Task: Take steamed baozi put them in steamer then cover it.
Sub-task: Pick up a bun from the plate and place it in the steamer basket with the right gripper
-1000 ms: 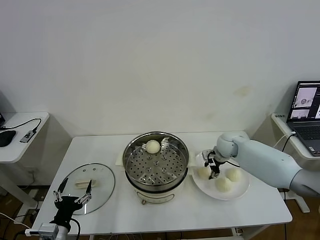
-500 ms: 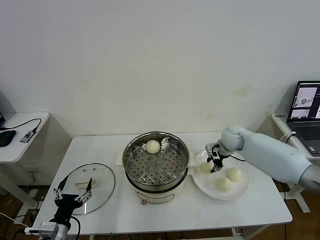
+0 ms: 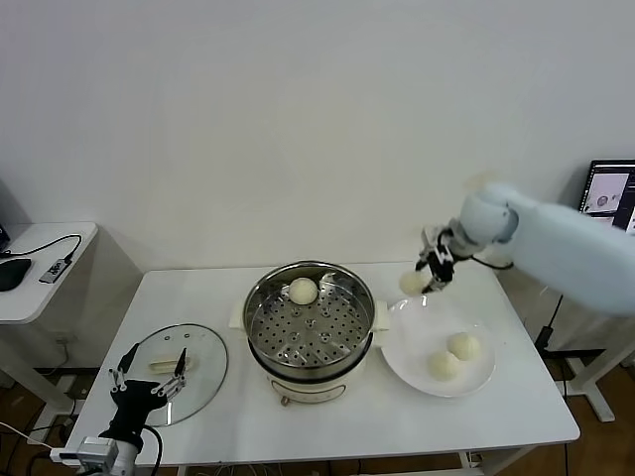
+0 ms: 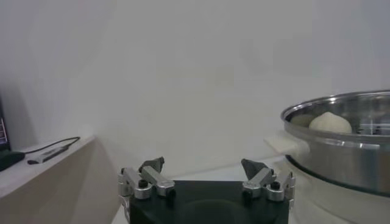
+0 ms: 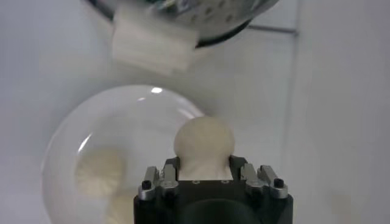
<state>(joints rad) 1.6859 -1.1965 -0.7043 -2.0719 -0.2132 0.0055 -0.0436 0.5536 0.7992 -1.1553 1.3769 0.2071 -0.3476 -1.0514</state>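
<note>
Right gripper (image 3: 434, 275) pinches one steamed baozi (image 3: 412, 283) between its fingers and holds it in the air, above the far edge of the white plate (image 3: 476, 381) and to the right of the steamer (image 3: 310, 317). In the right wrist view the same bun (image 5: 204, 141) sits clamped between the two fingertips (image 5: 171, 167), with the plate (image 5: 131, 115) below it and the steamer's cream side handle (image 5: 152, 45) beyond.

Two more buns (image 3: 463, 345) lie on the plate, close together toward its near right part. A fourth bun (image 3: 303, 291) rests on the perforated tray at the far side of the steamer, which stands uncovered in the middle of the white table (image 3: 397, 426). The left wrist view shows that bun (image 4: 329, 122) just above the steel rim (image 4: 341, 109).

Left gripper (image 3: 147, 381) is held well above the table at its near left corner, fingers spread wide, over the near edge of the glass lid (image 3: 198, 347), which lies flat on the table left of the steamer.
</note>
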